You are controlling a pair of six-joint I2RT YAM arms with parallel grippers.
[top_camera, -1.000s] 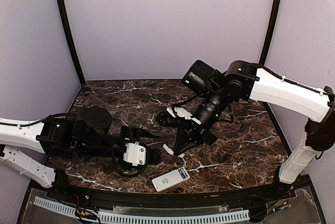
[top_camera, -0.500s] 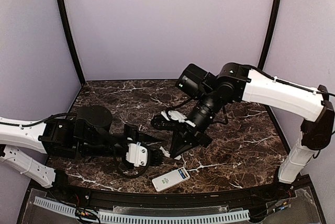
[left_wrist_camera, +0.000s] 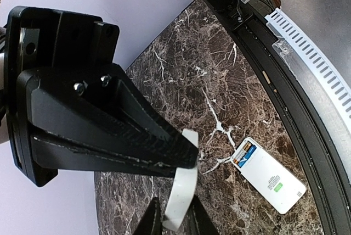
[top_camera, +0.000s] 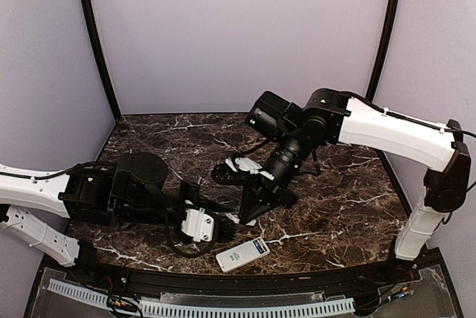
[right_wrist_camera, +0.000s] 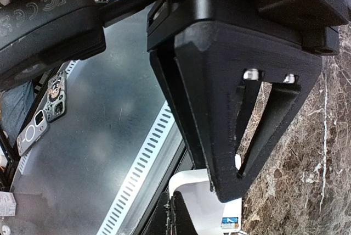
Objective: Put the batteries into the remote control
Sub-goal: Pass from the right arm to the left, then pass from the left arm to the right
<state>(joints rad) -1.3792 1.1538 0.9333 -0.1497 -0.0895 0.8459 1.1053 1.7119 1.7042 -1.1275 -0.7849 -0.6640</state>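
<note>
Left gripper: well above the table, pointing right, its tip at one end of a thin white cover plate. In the left wrist view one finger crosses in front of the plate, and I cannot tell whether the jaws are clamped on it or only beside it. The plate is off the handset and sits tilted between the two tool tips, apparently clear of the marble. Just nearer the table's front edge, the remote control lies flat, back up, touched by neither arm. The compartment at its right-hand end is uncovered and the batteries show blue inside it, too small to count. Right gripper: reaches down and leftward from the far right. Two dark tips straddle the plate's other end, so I judge it closed on the plate. Progress, judged: loading looks done or nearly done, as no loose cell is visible on the table. What seems left is fitting the cover back over the compartment, and the plate looks to be mid hand-over or re-grip for that. Change against one second ago: the right arm has moved only slightly leftward, and the plate is about where it was. The left gripper has pushed rightward to meet it, closing the gap between them. The remote has not shifted.
</note>
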